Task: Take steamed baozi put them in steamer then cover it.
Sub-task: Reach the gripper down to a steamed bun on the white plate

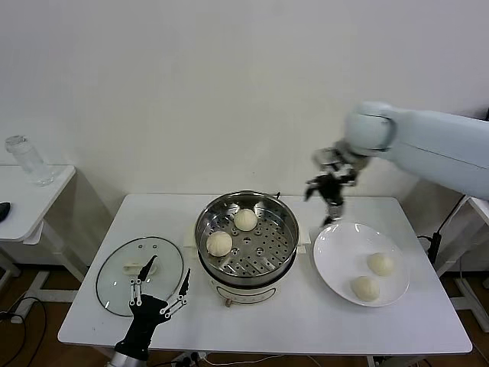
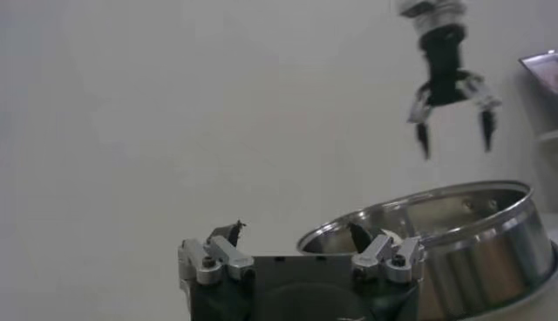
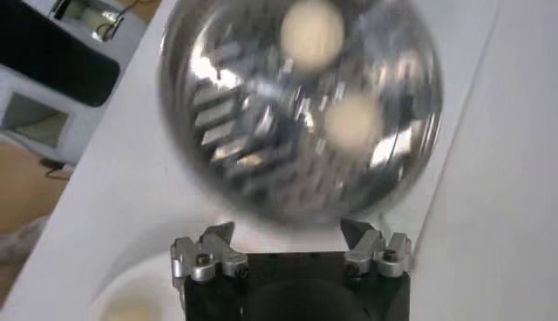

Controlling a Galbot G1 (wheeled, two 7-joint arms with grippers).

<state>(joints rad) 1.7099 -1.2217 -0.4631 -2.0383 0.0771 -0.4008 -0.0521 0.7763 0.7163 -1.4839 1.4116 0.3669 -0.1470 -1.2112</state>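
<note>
Head view: two baozi point(image 1: 231, 232) in steamer point(image 1: 284, 222).

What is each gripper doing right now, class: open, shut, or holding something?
Left gripper: open, empty, by the cover.
Right gripper: open, empty, raised between the steamer and the plate.

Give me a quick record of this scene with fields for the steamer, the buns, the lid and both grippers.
steamer: steel pot at table centre, uncovered
buns in steamer: two
buns on plate: two, on the white plate to the steamer's right
lid: glass lid flat on the table, left of the steamer
left gripper: open, empty, raised by the lid
right gripper: open, empty, raised between steamer and plate
</note>
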